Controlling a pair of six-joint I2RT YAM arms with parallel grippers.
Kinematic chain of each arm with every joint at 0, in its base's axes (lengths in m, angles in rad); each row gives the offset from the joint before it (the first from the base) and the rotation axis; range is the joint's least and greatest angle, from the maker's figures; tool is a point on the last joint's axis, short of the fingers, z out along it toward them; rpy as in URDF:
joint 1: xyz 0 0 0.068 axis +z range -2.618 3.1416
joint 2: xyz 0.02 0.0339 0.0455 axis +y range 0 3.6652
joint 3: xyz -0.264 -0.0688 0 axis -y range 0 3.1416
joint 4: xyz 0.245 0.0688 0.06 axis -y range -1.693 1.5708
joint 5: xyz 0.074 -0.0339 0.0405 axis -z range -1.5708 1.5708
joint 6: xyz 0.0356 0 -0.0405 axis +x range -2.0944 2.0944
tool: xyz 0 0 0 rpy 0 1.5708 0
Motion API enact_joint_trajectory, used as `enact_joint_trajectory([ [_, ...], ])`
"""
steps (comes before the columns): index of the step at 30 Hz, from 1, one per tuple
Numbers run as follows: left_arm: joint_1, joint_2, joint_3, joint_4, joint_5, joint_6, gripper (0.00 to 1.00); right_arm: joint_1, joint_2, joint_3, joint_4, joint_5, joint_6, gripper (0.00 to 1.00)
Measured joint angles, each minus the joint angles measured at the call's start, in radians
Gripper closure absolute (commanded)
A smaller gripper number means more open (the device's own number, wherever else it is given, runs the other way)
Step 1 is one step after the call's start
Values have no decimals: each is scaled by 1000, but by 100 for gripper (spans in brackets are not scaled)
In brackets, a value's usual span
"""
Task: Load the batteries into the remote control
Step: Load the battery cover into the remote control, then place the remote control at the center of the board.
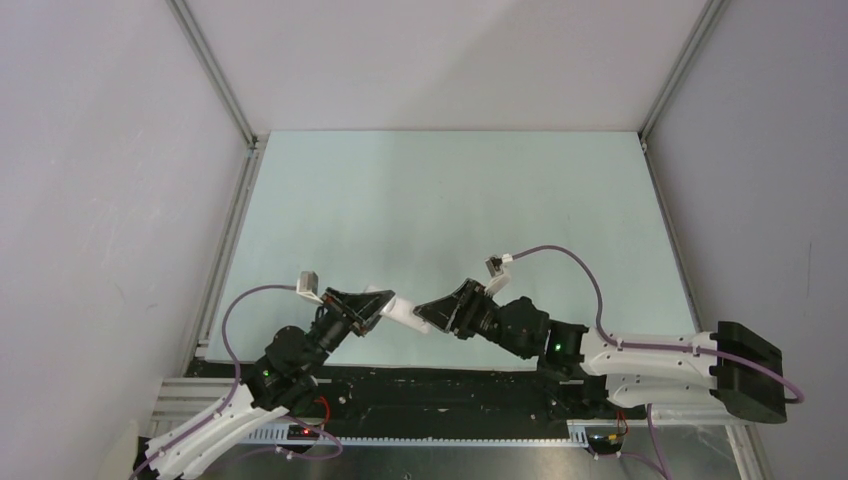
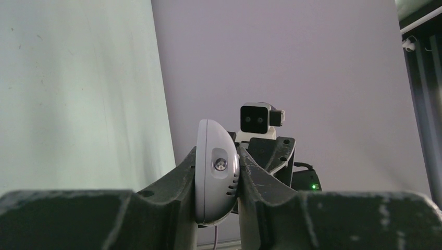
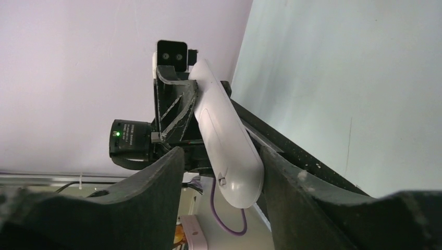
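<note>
Remote (image 2: 216, 172), left fingers (image 2: 174, 190) clamped, right fingers (image 3: 156, 185) astride

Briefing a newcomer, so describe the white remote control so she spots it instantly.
Look at the near edge of the pale green table, where the black left gripper and right gripper meet. The small white rounded plastic remote control spans between them, clamped by the left one; it is the only white piece among dark fingers.

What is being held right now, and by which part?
The remote control, clamped at one end by the left gripper; the right gripper straddles its other end, seemingly open.
</note>
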Motion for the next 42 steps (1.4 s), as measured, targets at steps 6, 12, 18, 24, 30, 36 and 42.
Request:
enact_joint_trajectory([
  [6,0,0,0,6,-2,-3,100,-7,43,0,44,-26,0,49],
  [12,0,0,0,6,-2,-3,100,-7,88,0,91,-47,1,54],
  [18,0,0,0,8,-3,-10,100,-9,108,0,115,-54,2,60],
  [24,0,-2,0,19,-21,-22,100,-13,119,-1,149,-62,15,66],
  [30,0,-7,0,28,-27,-31,100,-14,120,-1,172,-65,12,87],
  [36,0,0,0,50,-33,-31,85,-16,122,-3,204,-67,-4,100],
  [42,0,31,5,57,-31,-24,33,-18,120,-6,214,-73,-24,100],
])
